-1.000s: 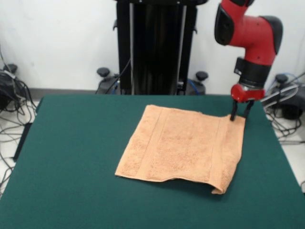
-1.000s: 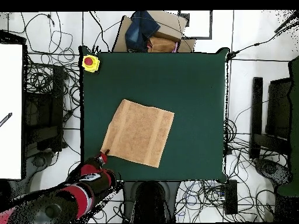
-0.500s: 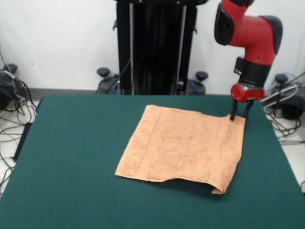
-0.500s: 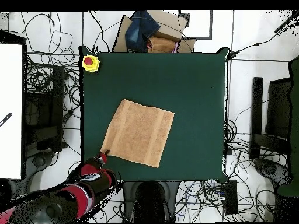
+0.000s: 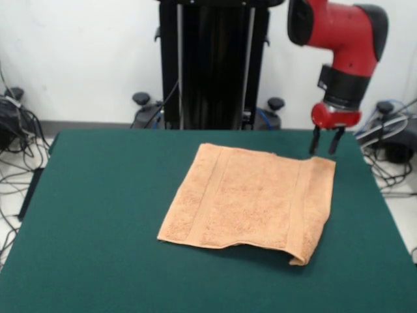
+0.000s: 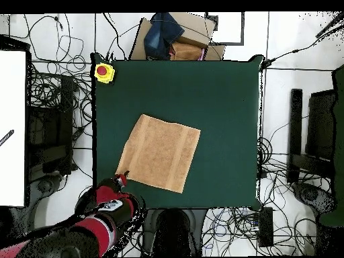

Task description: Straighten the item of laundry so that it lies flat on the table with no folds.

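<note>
Open gripper [image 5: 324, 149] above towel [image 5: 251, 201] corner

The gripper [image 5: 325, 141] has risen off the towel [image 5: 251, 201]; its open jaws, which touched the far corner before, now hang clear, the corner just below them.

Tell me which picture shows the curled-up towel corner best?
The front view. There the towel shows its near right corner lifted and curled over a shadow. From overhead the towel just looks like a flat tilted square, so the curl can't be seen.
</note>
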`<state>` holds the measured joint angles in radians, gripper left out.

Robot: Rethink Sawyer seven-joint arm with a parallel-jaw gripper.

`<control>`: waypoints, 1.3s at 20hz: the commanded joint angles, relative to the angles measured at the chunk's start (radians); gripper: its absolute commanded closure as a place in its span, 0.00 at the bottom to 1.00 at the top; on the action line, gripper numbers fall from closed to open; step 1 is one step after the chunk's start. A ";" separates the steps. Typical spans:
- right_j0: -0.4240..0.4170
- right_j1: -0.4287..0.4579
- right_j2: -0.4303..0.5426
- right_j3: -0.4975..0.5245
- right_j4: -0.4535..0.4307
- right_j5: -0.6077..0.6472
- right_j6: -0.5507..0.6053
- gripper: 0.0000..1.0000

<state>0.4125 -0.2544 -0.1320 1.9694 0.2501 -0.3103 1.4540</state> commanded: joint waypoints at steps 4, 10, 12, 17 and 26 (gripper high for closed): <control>-0.091 -0.290 -0.099 0.004 -0.046 0.424 0.066 0.00; -0.133 -0.320 -0.128 -0.047 -0.112 0.498 0.063 0.00; -0.168 -0.301 -0.126 -0.075 -0.141 0.480 0.059 0.00; -0.279 -0.269 -0.089 -0.156 -0.209 0.473 0.027 0.00; -0.408 -0.241 0.016 -0.287 -0.293 0.542 -0.001 0.00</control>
<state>0.0492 -0.5312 -0.2466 1.8023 0.0124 0.1434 1.4540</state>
